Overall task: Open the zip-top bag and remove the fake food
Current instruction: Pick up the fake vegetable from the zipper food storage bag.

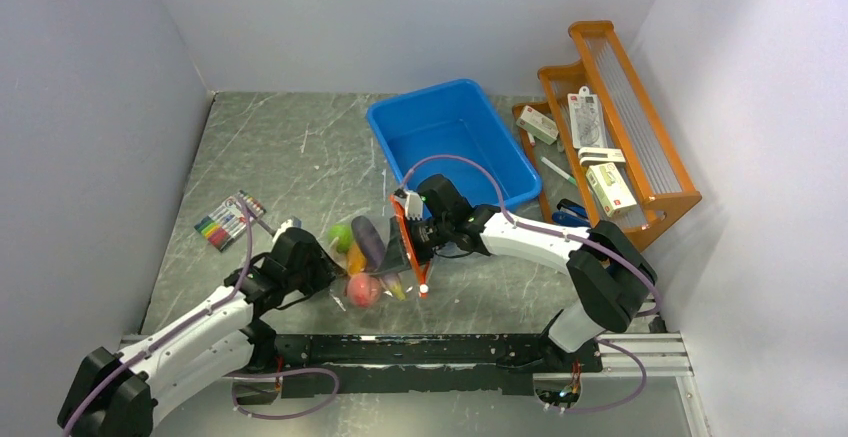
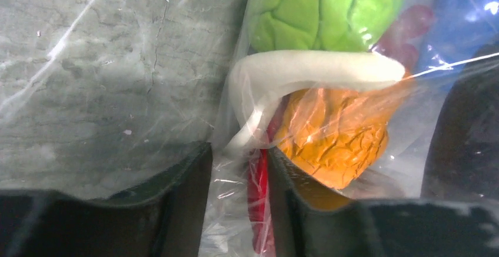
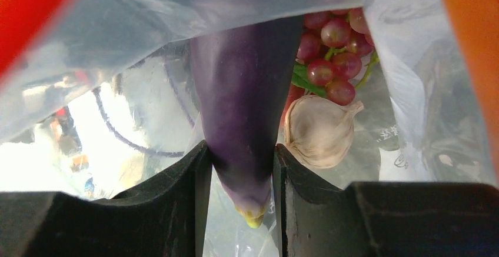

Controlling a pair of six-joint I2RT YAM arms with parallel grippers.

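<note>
The zip-top bag (image 1: 392, 279) lies mid-table, its red-orange zip strip (image 1: 408, 247) standing open toward the right. Inside it I see the green ball (image 1: 341, 237), the purple eggplant (image 1: 368, 239) and the pink-red peach (image 1: 362, 290). My left gripper (image 1: 312, 262) is closing on the bag's plastic (image 2: 232, 210) at its left end, next to the green ball (image 2: 318, 10) and the orange piece (image 2: 335, 133). My right gripper (image 1: 420, 239) reaches into the bag's mouth and is shut on the eggplant (image 3: 241, 92). The dark red grapes (image 3: 332, 51) and the beige bulb (image 3: 320, 130) lie just beyond it.
A blue bin (image 1: 450, 142) stands just behind the bag. An orange wooden rack (image 1: 640, 127) with small boxes is at the back right. A pack of coloured markers (image 1: 228, 222) lies to the left. Grey walls close in both sides.
</note>
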